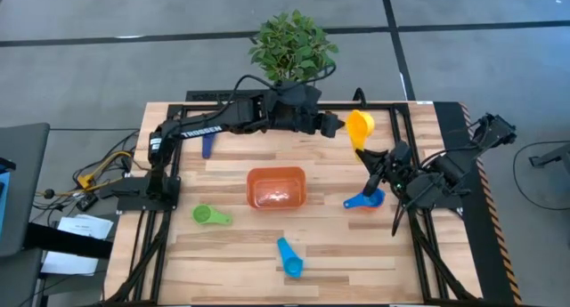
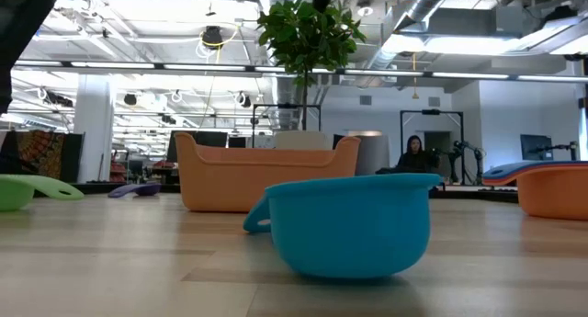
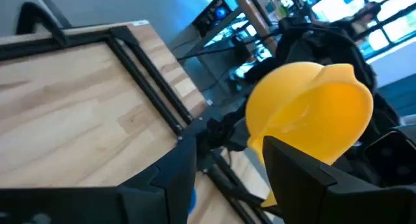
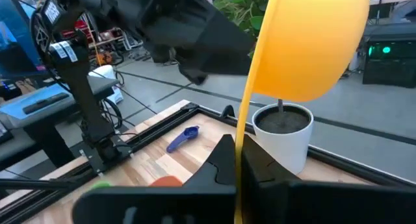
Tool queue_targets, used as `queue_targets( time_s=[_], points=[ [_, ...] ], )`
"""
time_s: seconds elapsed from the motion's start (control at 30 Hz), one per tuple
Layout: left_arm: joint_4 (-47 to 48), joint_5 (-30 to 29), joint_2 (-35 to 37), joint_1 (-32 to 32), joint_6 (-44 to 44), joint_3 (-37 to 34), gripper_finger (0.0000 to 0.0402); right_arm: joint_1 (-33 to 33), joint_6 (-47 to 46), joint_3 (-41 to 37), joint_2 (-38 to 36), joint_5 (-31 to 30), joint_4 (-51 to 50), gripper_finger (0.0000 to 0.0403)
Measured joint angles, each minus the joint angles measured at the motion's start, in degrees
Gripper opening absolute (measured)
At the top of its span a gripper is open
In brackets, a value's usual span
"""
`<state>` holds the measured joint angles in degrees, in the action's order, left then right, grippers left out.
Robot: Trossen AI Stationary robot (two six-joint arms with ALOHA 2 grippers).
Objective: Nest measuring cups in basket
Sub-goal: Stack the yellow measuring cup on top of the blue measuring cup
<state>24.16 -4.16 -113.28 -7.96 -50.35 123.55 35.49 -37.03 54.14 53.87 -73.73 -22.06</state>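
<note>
The right gripper [image 1: 367, 157] is closed on the flat handle of the yellow measuring cup [image 1: 359, 127]; the right wrist view shows both fingers [image 4: 221, 162] pinching the handle edge-on, with the bowl standing above them. The cup is held in the air over the far right part of the table [image 1: 223, 254], handle pointing down toward the right gripper and long axis roughly upright. The left gripper [image 1: 337, 125] is just beside the bowl on its left side. Its fingers [image 3: 296, 165] are spread, with the bowl near one of them; contact cannot be confirmed. The orange basket [image 1: 276, 188] lies at table centre, to the left of and nearer than the held cup, so the carrying arm must travel inward to reach it. The blue cup [image 1: 365, 200] lies just below the right gripper. The light blue cup [image 1: 290, 258], green cup [image 1: 210, 215] and dark blue cup [image 1: 207, 147] lie apart around the basket. The potted plant [image 1: 292, 45] stands at the far edge.
</note>
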Motion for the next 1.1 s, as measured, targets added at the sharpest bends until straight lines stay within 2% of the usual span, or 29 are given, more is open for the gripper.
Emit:
queue_targets(
  time_s=[0.1, 0.3, 0.5, 0.63, 0.8, 0.97, 1.1],
  points=[
    [-1.9, 3.3, -0.8, 0.4, -1.4, -0.2, 0.0167, -0.8, 0.1, 0.0, 0.0, 0.0, 0.1, 0.0008],
    [-9.0, 4.2, -2.9, 0.9, -2.8, 0.0, 0.0167, -2.4, 0.9, 0.0, 0.0, 0.0, 0.7, 0.0007],
    [-10.8, 4.8, -4.0, 0.9, -3.6, -0.1, 0.0157, -2.4, 4.8, 0.0, 0.0, 0.3, 3.9, 0.0007],
    [-10.6, 1.8, -4.0, 1.0, -2.8, -0.1, 0.0113, -2.3, 6.0, 0.0, 0.0, 0.4, 4.7, 0.0009],
    [-11.1, 1.4, -4.0, 0.9, 1.0, 0.0, 0.0022, -2.2, 6.4, 0.0, 0.0, 0.9, 4.2, 0.0012],
    [-9.5, 1.9, -3.8, 0.8, 7.6, 0.0, 0.0012, -2.7, 3.8, -0.1, -0.5, 7.6, 2.5, 0.0047],
    [-4.2, 1.3, -3.9, 0.1, 14.7, -0.1, 0.0002, -2.6, -7.1, 0.0, -3.6, 18.1, -4.0, 0.0102]
  ],
)
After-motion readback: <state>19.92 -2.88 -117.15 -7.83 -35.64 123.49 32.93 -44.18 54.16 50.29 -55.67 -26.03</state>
